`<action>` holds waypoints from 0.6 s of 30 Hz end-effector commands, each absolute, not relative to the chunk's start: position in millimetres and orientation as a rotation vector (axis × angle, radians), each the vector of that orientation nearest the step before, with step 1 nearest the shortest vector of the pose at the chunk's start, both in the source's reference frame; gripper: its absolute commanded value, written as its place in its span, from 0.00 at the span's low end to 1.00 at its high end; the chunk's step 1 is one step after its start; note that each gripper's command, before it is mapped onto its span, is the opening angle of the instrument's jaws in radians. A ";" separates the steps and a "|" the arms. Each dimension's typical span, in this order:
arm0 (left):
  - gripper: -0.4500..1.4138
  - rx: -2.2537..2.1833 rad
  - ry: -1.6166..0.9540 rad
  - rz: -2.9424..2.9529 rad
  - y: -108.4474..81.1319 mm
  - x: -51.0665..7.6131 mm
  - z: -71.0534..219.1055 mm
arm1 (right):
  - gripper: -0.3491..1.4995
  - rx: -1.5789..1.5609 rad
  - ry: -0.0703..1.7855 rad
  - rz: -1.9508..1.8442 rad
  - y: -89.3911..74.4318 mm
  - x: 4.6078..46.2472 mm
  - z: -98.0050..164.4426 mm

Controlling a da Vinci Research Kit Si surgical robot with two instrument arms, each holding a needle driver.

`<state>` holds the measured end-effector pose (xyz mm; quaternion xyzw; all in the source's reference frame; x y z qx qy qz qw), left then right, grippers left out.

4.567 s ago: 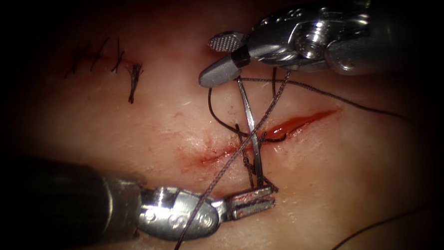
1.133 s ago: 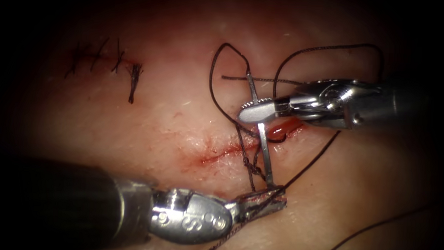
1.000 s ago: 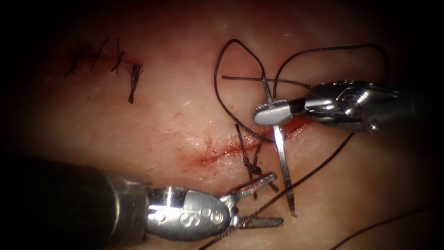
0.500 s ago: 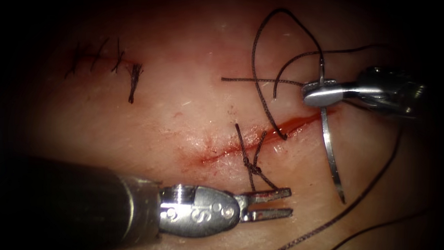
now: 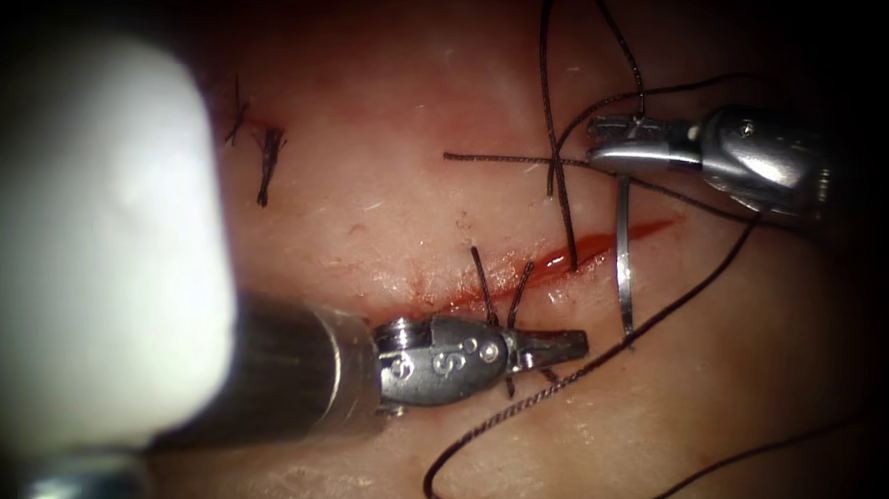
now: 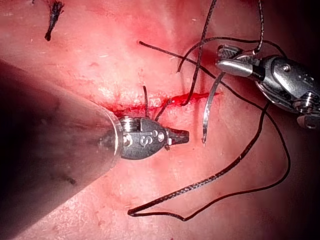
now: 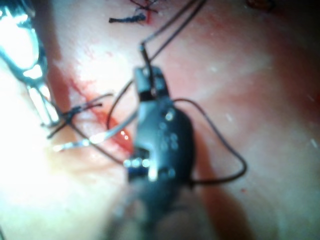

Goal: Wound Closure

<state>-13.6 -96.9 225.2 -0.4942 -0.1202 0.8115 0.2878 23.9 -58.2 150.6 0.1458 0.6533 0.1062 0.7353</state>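
Right tool: the right arm's tool (image 5: 619,147) sits at the far right of the cut (image 5: 554,264); its fingers are closed on the needle (image 5: 622,257) close to the thread end of its curve, and the body hangs down toward the near side with the point free above the tissue (image 5: 367,186) — not in it.
Left tool: the left arm's tool (image 5: 550,346) lies on the near side of the cut, its fingers nearly together and holding nothing that I can make out; half a second ago they stood apart.
What changed: a second ago the left tool let go of the needle's point end; since then the right tool has carried the needle off to the right and farther away, and the thread (image 5: 579,371) has followed it through the cut.
Meaning: I judge the needle handed over and the stitch's thread being drawn out.
Thread: one strand climbs from the cut to the far edge, another lies in a loose loop on the near right tissue.
Knot: a tied stitch with two cut ends (image 5: 498,292) stands just beside the left tool's tip.
Room: open tissue lies right and near — the left is crowded by the left arm's shaft (image 5: 289,373).
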 end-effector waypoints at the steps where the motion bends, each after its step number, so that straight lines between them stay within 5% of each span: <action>1: 0.00 -1.305 -0.326 2.161 -97.7 -14.1 226.3 | 0.00 0.312 1.438 0.219 -58.8 24.4 150.9; 18: 0.03 -1.007 -0.304 2.159 -94.9 -12.3 231.6 | 0.00 0.219 1.472 0.094 -60.5 24.5 148.1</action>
